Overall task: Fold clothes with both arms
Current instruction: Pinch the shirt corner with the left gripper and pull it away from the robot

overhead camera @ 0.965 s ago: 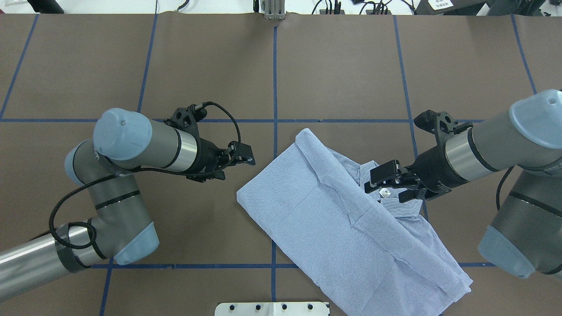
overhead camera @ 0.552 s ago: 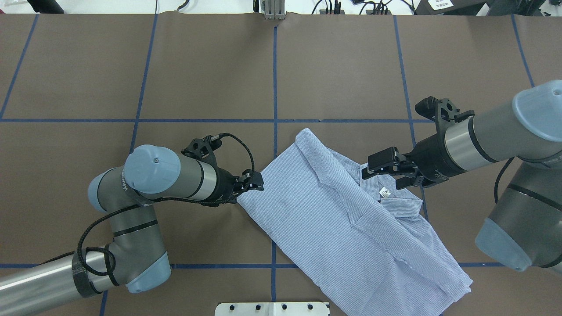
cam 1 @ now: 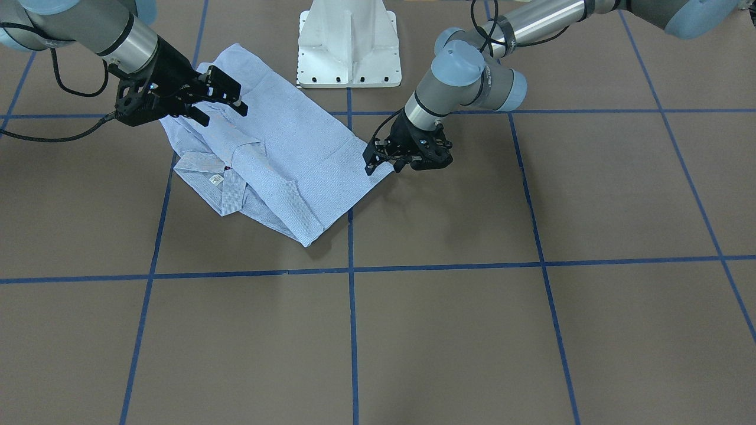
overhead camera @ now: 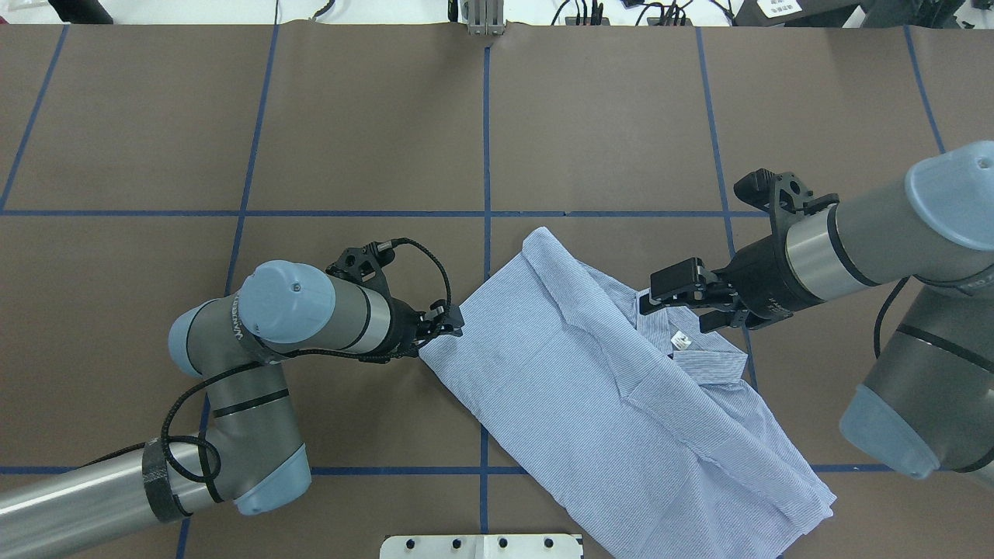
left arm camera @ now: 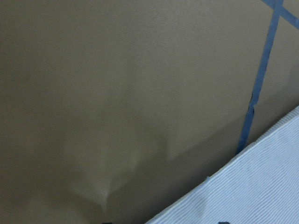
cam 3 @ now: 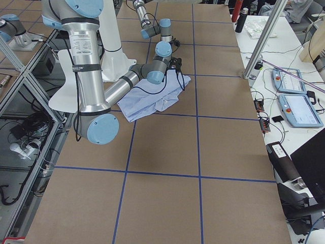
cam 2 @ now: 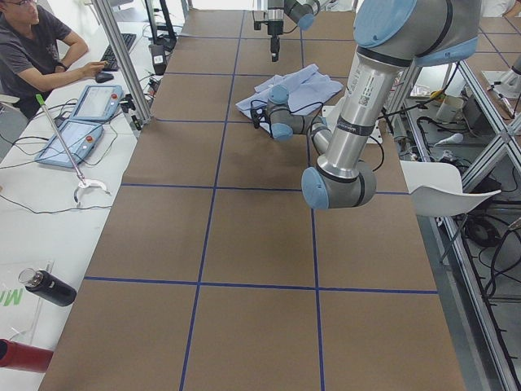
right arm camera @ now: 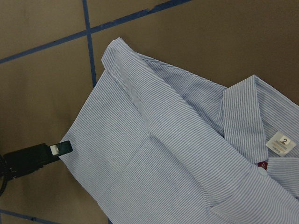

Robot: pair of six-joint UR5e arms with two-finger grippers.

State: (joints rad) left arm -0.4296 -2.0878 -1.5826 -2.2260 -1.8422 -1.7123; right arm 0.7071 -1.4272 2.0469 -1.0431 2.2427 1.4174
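On the brown, blue-taped table (overhead camera: 311, 116), the light blue, finely striped button-up shirt (overhead camera: 590, 388) is lying half-folded from centre toward five o'clock. The black left gripper (overhead camera: 448, 324), jaws mostly open and empty, is touching its nine-o'clock corner (overhead camera: 432, 351), risking a single-layer pinch or a shoved wrinkle. The wide-open, empty right gripper (overhead camera: 677, 304) is hovering by the collar (overhead camera: 703, 363) at two o'clock, risking a snag.

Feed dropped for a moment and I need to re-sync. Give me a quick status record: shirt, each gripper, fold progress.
shirt: light blue striped shirt, partly folded, lying flat on the table
collar: collar and white neck label are exposed
left gripper: left gripper is down at the shirt's corner nearest its arm; not gripping yet
right gripper: right gripper is open above the collar area, holding nothing
fold progress: not finished
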